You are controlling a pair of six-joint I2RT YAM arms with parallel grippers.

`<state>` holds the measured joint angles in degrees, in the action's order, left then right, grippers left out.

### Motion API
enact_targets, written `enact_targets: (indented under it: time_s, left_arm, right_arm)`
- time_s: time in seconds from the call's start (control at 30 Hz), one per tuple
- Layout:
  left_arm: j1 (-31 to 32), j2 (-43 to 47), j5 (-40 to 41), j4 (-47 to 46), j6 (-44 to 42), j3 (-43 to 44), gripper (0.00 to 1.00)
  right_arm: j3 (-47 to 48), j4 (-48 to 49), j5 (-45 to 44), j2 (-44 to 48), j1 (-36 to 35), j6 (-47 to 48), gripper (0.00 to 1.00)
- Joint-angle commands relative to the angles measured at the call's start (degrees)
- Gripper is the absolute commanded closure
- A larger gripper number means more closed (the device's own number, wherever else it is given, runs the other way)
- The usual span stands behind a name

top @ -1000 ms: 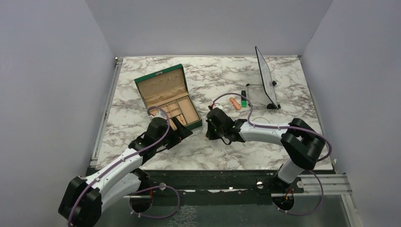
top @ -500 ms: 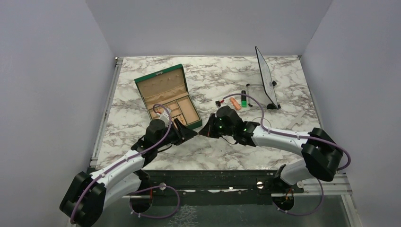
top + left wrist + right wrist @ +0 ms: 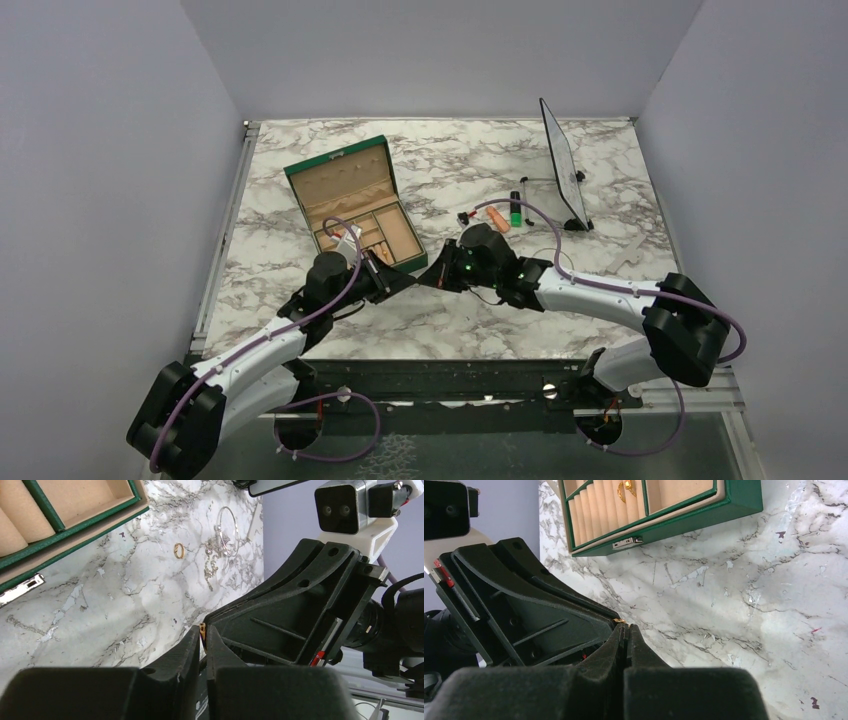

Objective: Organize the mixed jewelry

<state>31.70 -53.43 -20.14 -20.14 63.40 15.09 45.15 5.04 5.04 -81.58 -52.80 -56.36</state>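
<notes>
Top external view showed the left gripper [image 3: 410,281] and right gripper [image 3: 428,281] tip to tip, just near of the green box's [image 3: 340,187] near right corner. Both were pinched on one tiny gold piece [image 3: 202,629], the right one clenched tight. Farther right on the marble table [image 3: 125,595], a loose gold ring [image 3: 178,550] lay near the silvery chain [image 3: 217,555]. Another gold piece [image 3: 626,485] sat inside the box.

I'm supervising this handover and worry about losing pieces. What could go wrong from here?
The tiny gold piece is pinched at the very tips where the left pincer and right pincer meet above the marble table; it could slip and drop as one releases. It might land among the loose ring and chain.
</notes>
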Motion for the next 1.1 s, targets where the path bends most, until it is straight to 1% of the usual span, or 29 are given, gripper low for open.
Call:
enact_targets:
  time_s: [0.0, 0.07, 0.23, 0.3, 0.37, 0.43, 0.53, 0.63, 0.73, 0.9, 0.97, 1.07]
  left_arm:
    - [-0.2, 0.6, -1.1, -1.9, 0.0, -0.9, 0.94]
    - [-0.2, 0.6, -1.0, -1.9, -0.1, -1.0, 1.00]
    - [-0.2, 0.8, -1.0, -1.9, -0.5, -0.9, 1.00]
    - [-0.2, 1.1, -0.9, -1.8, -0.8, -0.8, 1.00]
    - [-0.2, 1.4, -1.1, -1.7, -1.3, -0.5, 1.00]
    - [-0.2, 1.7, -1.7, -1.5, -1.9, -0.1, 1.00]
    - [-0.3, 2.0, -3.3, -1.1, -3.4, 0.9, 1.00]
    - [-0.4, 1.8, -6.4, -0.8, -5.4, 3.1, 1.00]
    - [-0.5, 1.2, -11.1, -0.8, -7.7, 5.9, 1.00]
    - [-0.8, 0.0, -19.2, -0.7, -10.5, 10.4, 1.00]
    - [-0.8, -0.3, -21.5, -0.7, -11.2, 11.8, 1.00]
    - [-0.8, -0.5, -24.5, -0.7, -12.3, 13.8, 1.00]
  right_arm:
    - [-0.8, 2.2, 0.8, 1.6, -0.1, -0.8, 0.99]
    - [-0.8, 2.2, 0.7, 1.6, 0.0, -0.7, 0.99]
    - [-0.9, 1.5, -0.2, 2.6, 0.0, -0.3, 0.99]
    - [-1.6, 1.8, -0.6, 3.9, 0.0, 0.9, 0.94]
    - [-3.2, 2.6, -1.1, 6.0, 0.2, 2.3, 0.87]
    - [-5.8, 5.4, 0.1, 8.7, 1.0, 3.6, 0.79]
    - [-8.8, 10.6, 7.2, 11.7, 4.1, 5.7, 0.68]
    - [-8.9, 13.5, 16.4, 12.9, 6.6, 8.0, 0.58]
    - [-8.8, 16.3, 24.8, 12.9, 9.7, 8.4, 0.52]
    - [-10.6, 22.1, 33.8, 13.7, 13.6, 7.2, 0.41]
    - [-11.3, 25.1, 36.9, 13.6, 13.8, 6.8, 0.39]
    - [-12.3, 29.6, 40.6, 13.4, 13.8, 5.1, 0.40]
